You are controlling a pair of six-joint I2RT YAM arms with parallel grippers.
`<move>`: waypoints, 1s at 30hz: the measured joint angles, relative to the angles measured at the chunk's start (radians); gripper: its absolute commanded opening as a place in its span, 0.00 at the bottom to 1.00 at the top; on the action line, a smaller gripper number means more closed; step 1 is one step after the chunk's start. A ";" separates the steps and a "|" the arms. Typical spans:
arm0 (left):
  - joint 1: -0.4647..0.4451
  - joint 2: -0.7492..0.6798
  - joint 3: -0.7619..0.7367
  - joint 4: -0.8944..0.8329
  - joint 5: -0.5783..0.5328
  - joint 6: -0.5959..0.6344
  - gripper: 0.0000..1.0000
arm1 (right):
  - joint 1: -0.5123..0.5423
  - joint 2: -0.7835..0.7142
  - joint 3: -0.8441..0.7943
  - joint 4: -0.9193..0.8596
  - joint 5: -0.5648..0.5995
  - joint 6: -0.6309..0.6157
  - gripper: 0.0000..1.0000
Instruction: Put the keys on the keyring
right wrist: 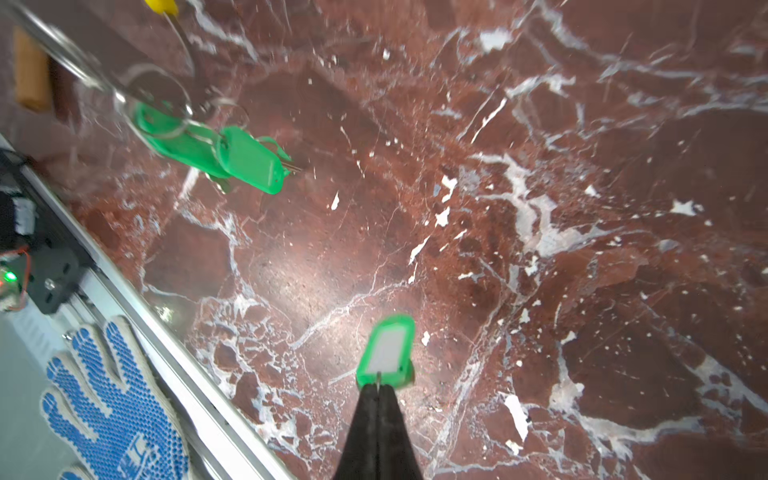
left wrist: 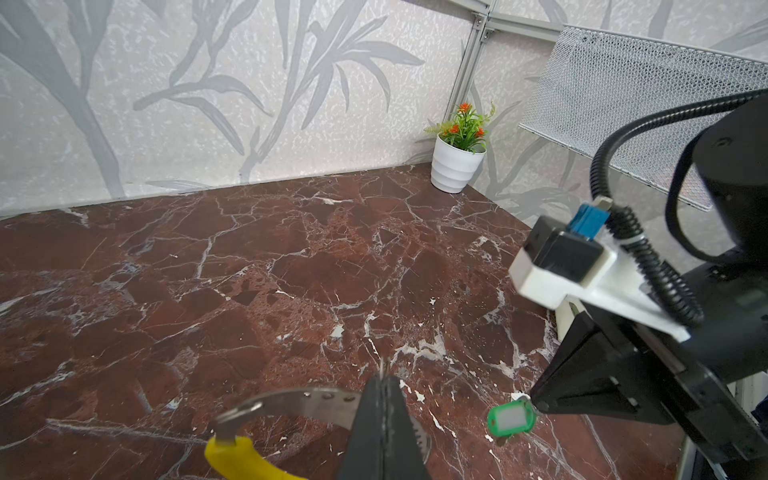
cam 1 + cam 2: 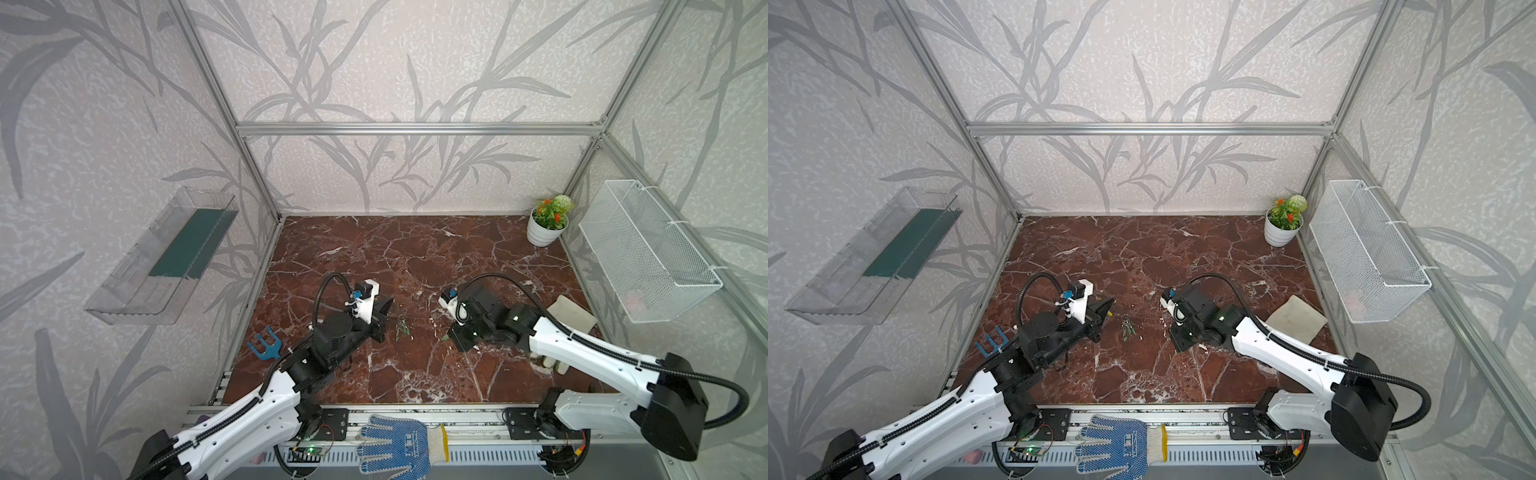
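The left end effector [image 2: 383,388], jaws pressed together, clamped the keyring [image 2: 299,401], a perforated grey metal band with a yellow sleeve [image 2: 239,457], detail only its wrist view resolved. The right end effector [image 1: 378,390] was pinched shut on one green-framed key [image 1: 388,351] by its metal end. Other glossy green keys [image 1: 232,156] clustered on thin wire rings mid-counter [image 3: 415,257], between the arms, mere specks in both top views.

the keyring [image 2: 291,402] runs off the left wrist view; from above the keys [image 3: 402,328] are indistinct specks.
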 measured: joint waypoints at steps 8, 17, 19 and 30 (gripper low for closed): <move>-0.001 -0.001 0.000 0.000 -0.001 0.000 0.00 | 0.021 0.179 0.073 -0.060 -0.014 -0.055 0.00; -0.001 -0.002 0.000 0.000 -0.001 0.000 0.00 | 0.023 0.334 0.146 -0.070 -0.023 -0.094 0.00; -0.001 -0.002 0.000 0.000 -0.001 0.000 0.00 | 0.023 0.354 0.156 -0.069 -0.022 -0.097 0.00; -0.001 0.006 0.000 0.001 0.000 0.000 0.00 | 0.023 0.457 0.212 -0.046 -0.009 -0.102 0.00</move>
